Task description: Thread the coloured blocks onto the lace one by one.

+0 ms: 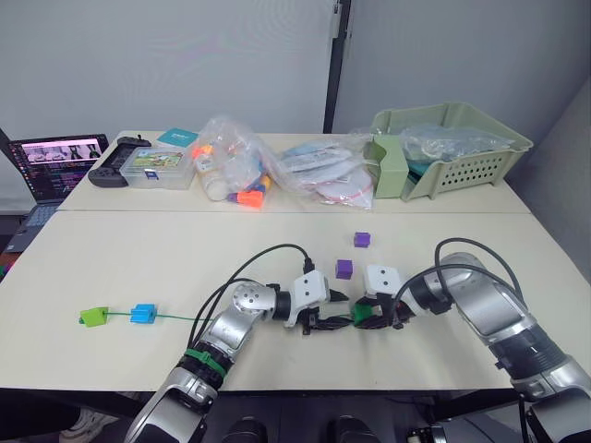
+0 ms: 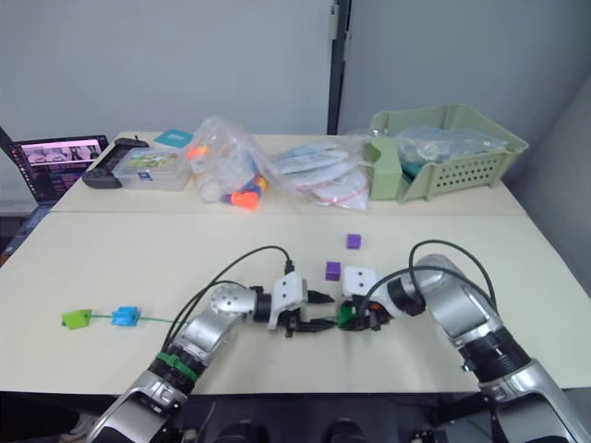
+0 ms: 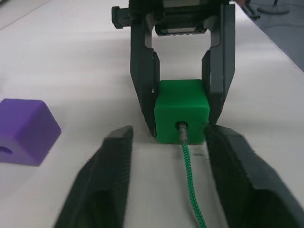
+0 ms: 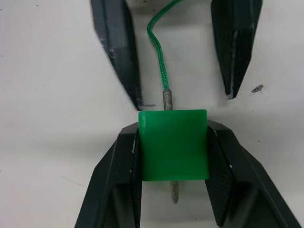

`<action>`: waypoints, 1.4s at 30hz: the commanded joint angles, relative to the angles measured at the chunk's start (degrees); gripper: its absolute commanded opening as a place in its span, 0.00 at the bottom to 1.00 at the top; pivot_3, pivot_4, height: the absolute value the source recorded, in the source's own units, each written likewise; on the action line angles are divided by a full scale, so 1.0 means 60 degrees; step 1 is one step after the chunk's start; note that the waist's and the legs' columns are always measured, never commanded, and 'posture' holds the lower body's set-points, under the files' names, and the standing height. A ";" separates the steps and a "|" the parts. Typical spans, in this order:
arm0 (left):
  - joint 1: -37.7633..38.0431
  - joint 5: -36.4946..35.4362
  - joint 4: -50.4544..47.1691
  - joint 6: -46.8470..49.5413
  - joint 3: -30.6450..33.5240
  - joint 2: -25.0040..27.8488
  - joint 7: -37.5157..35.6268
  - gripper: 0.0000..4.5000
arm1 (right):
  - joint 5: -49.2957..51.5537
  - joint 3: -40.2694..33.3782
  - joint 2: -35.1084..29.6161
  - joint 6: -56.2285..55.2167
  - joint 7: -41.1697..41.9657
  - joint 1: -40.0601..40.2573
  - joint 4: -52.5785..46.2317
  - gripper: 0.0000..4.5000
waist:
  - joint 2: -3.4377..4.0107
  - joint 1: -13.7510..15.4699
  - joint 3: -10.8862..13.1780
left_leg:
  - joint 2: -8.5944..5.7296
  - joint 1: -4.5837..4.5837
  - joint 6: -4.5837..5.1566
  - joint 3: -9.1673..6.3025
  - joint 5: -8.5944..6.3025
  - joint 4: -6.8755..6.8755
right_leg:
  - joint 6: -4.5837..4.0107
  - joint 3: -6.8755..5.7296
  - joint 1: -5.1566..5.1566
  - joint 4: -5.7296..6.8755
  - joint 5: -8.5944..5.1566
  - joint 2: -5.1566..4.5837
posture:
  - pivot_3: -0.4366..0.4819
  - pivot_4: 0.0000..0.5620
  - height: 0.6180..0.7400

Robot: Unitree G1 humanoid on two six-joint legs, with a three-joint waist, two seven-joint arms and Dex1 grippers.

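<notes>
**Needle tip through the dark green block, pull-through pending**

Right gripper [image 4: 173, 190] clamped on the dark green block [image 4: 174, 145], block held just above the table [image 1: 111, 268] near the front edge, mid-table. Grey needle tip [image 4: 167, 99] entering the block's hole on the side facing the left gripper, far end poking out the opposite face between the right fingers [image 4: 114, 190]. Needle axis in line with the hole and with both grippers, roughly along the table's width, just off the surface.

Left gripper [image 3: 166, 142] spread wide, holding nothing, straddling the lace [image 3: 192, 190] just short of the block; fingertips close to the block but apart from it. Lace lying slack between them, then trailing off toward the robot's left to the blue block [image 1: 142, 314] and lime green block [image 1: 93, 317], both already strung, well apart from the action.

Two purple blocks [image 1: 344, 269] loose on the table just beyond the grippers, second one [image 1: 362, 240] farther back.

Key relation: exposed tip sits on the right arm's side, deep between its fingers, but that gripper is busy holding the block. Likely needs a regrip, or the left closing on the lace and feeding more through. Both forearms low, wrists turned inward, grippers nose to nose
</notes>
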 commanded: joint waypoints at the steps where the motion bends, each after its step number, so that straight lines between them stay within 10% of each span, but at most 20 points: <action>1: 0.0152 0.0144 -0.0702 0.0179 -0.0056 0.0375 -0.0160 0.59 | 0.0125 0.0156 0.0059 0.0039 0.0073 0.0162 -0.0133 0.27 | 0.0001 -0.0003 0.0000 | 0.0001 0.0002 0.0000 0.0000 0.0000 -0.0002 | 0.0000 0.0000 0.0000 0.0000 0.0000 0.0001 | 0.48 0.27 1.00; 8: 0.0396 0.0180 -0.1277 0.0711 -0.0007 0.0582 0.0050 0.59 | 0.0082 0.0228 0.0189 -0.0018 0.0068 0.0072 0.0010 0.27 | 0.0000 -0.0006 0.0000 | 0.0006 0.0004 0.0000 0.0000 0.0000 -0.0002 | 0.0000 -0.0001 0.0001 0.0000 0.0000 0.0004 | 0.48 0.27 1.00; 17: 0.0320 -0.0007 -0.1368 0.1555 0.0022 0.0406 0.0021 0.00 | 0.0048 0.0241 0.0221 -0.0004 0.0074 0.0062 0.0003 0.27 | 0.0000 -0.0029 0.0000 | 0.0010 0.0005 0.0002 0.0001 -0.0001 -0.0003 | -0.0001 -0.0001 0.0001 0.0000 0.0000 0.0010 | 0.48 0.27 1.00; 32: -0.0565 0.0149 -0.0545 0.1777 -0.0312 -0.0547 -0.0210 0.00 | 0.0145 0.0245 0.0147 0.0445 -0.0004 0.0337 -0.0510 0.27 | -0.0001 0.0006 0.0000 | 0.0003 0.0003 0.0002 0.0000 -0.0001 0.0004 | 0.0000 0.0000 0.0008 -0.0001 0.0000 0.0006 | 0.48 0.27 1.00; 42: -0.0300 -0.0018 -0.1715 0.2502 0.0059 0.0315 -0.0258 0.70 | 0.0187 0.0206 0.0164 0.0707 -0.0084 0.0441 -0.0688 0.27 | 0.0000 -0.0012 -0.0001 | 0.0007 -0.0002 0.0004 -0.0003 -0.0003 0.0007 | 0.0000 0.0000 0.0001 0.0001 0.0000 0.0008 | 0.48 0.27 1.00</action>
